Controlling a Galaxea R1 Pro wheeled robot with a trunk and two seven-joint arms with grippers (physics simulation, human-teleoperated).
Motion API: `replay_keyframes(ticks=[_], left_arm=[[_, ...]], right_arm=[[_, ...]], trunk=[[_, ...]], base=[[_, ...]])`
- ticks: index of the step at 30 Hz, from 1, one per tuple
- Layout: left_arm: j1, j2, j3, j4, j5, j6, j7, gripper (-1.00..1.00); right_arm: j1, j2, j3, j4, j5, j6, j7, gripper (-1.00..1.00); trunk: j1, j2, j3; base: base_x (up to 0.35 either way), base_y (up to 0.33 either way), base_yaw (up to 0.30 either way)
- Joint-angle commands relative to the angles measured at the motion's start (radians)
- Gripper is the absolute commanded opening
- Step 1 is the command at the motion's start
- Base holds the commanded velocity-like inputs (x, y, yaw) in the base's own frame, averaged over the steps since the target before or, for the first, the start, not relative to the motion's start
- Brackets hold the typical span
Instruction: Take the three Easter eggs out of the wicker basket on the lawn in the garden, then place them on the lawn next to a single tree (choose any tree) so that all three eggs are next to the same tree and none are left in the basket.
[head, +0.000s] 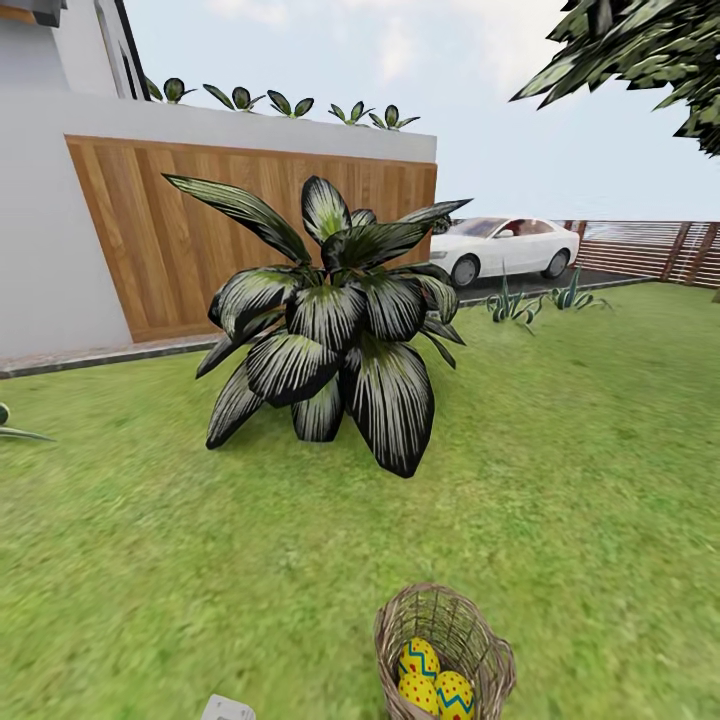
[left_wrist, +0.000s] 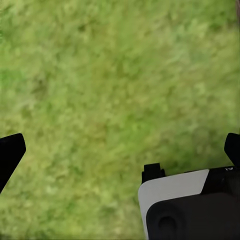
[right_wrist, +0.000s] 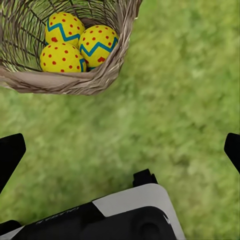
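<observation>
1. The step in hand looks like the approach for the first pick: all three Easter eggs (right_wrist: 75, 44) lie bunched and touching inside the wicker basket (right_wrist: 95, 80), which stands upright on the lawn (head: 560, 450).
2. The right end effector (right_wrist: 120, 147) hovers just beside the basket with its fingers wide apart and empty. The left end effector (left_wrist: 120, 150) is likewise spread over bare grass.
3. Next, I judge, the right arm must reach over the rim.
4. The eggs' long axes lie tilted, with no shared direction.
</observation>
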Motion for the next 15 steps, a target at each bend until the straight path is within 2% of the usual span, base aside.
replay_keyframes(ticks=[1,9,15], left_arm=[[0.0,0.001,-0.008,-0.002,0.005,0.006,0.004,1.0],[-0.001,0.001,-0.006,0.001,0.005,0.006,0.003,1.0],[0.0,0.001,-0.007,0.001,0.005,0.006,0.003,1.0]], right_arm=[[0.0,0.0,-0.001,-0.002,-0.01,0.005,0.0,1.0],[0.0,0.002,0.002,-0.002,-0.005,0.006,0.0,1.0],[0.0,0.001,0.004,-0.002,-0.004,0.004,0.0,1.0]], trunk=[[-0.003,0.005,0.001],[-0.034,0.061,0.026],[-0.034,0.061,0.026]], base=[[0.0,0.0,0.0],[0.0,0.0,-0.014],[0.0,0.0,-0.027]])
